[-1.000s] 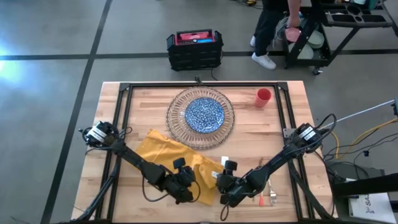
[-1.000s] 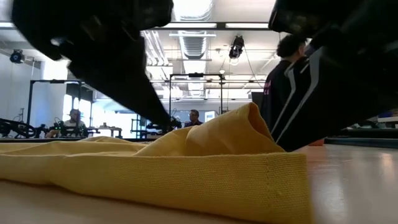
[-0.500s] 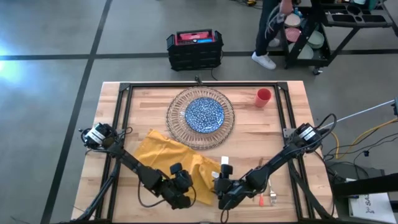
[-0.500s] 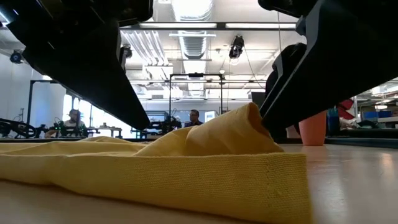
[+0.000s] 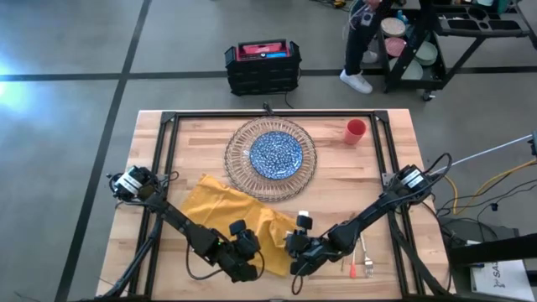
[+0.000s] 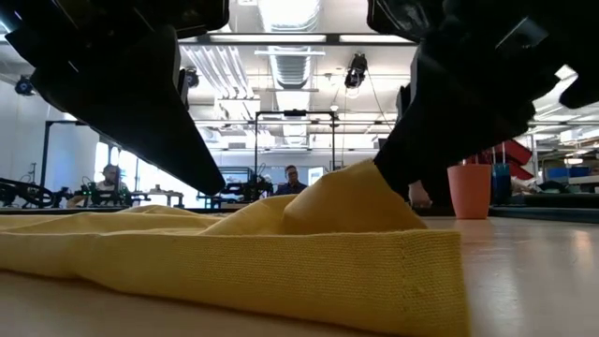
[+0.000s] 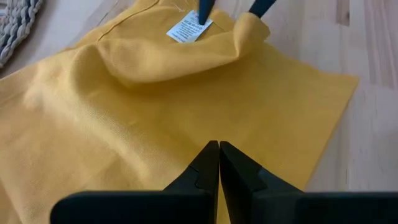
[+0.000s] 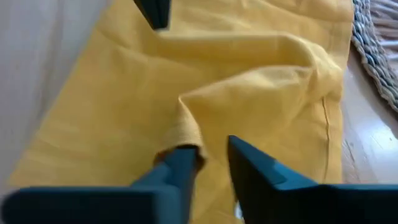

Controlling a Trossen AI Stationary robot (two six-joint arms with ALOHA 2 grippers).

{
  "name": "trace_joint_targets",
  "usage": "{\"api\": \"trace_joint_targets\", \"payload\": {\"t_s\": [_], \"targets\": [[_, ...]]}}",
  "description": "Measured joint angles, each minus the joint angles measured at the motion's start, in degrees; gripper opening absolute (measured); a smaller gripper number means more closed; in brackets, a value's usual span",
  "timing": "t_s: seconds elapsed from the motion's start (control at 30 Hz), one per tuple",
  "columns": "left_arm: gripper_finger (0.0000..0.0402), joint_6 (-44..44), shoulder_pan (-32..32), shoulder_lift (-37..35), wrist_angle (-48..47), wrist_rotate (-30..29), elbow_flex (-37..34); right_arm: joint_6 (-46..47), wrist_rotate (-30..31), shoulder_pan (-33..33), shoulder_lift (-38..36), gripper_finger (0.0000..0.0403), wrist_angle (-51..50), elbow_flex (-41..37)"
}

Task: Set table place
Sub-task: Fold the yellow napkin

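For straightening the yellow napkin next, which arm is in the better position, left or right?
Probably the right. The right gripper is open with a raised fold of the napkin between its fingers. The left gripper is shut above flat cloth, holding nothing.

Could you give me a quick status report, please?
Left gripper shut over napkin. Right gripper open around raised napkin fold. Nothing blocking.

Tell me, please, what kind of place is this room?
Probably a robotics lab or workshop: a bare concrete floor, a wheeled metal cart with dishes, and more frames and rigs under strip lights behind the table.
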Motion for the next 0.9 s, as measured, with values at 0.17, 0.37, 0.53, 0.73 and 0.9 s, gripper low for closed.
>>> {"api": "trace_joint_targets", "payload": {"t_s": [0.17,0.37,0.53,0.73,0.9], "targets": [[0.0000,0.01,0.00,0.00,0.44,0.00,0.00,0.17,0.00,0.00,0.00,0.0008,-2.09,-0.04],[0.0000,0.01,0.00,0.00,0.84,0.00,-0.14,0.49,0.14,0.28,-0.02,0.0000,-6.76,0.79],[0.0000,0.01,0.00,0.02,0.84,-0.01,-0.28,0.33,3.38,1.02,-0.01,0.0000,-18.46,5.40],[0.0000,0.40,0.02,0.02,0.86,-0.02,-0.33,-3.91,12.42,2.94,0.04,0.0000,-24.38,9.98],[0.0000,0.41,0.07,0.02,1.07,0.00,-0.35,-7.76,13.94,3.17,1.31,0.0000,-24.73,10.25]]}}
